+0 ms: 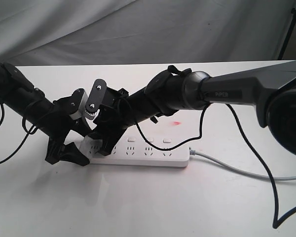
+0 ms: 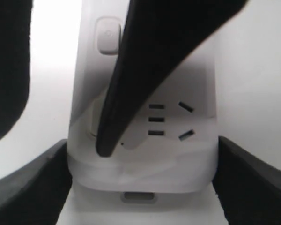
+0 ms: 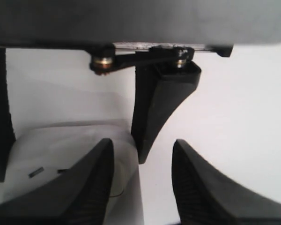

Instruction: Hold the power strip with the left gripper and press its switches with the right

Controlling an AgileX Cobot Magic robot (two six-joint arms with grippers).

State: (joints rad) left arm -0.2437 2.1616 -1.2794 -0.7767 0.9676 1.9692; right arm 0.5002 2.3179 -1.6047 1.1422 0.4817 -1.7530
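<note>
Lying flat on the white surface [image 1: 138,212], the power strip [image 1: 155,158] has its cable-free end pinched across the width by the left gripper [image 2: 141,145], whose jaws press both long sides, so the holding part looks done. The right gripper [image 3: 143,150] hangs over that same end with jaws spread, one finger [image 2: 131,93] tipped down where the nearest of the switches [image 1: 149,140] sits; whether it is pushed in I cannot tell. Pressing seems barely begun, with the three switches in plain sight left to do.
</note>
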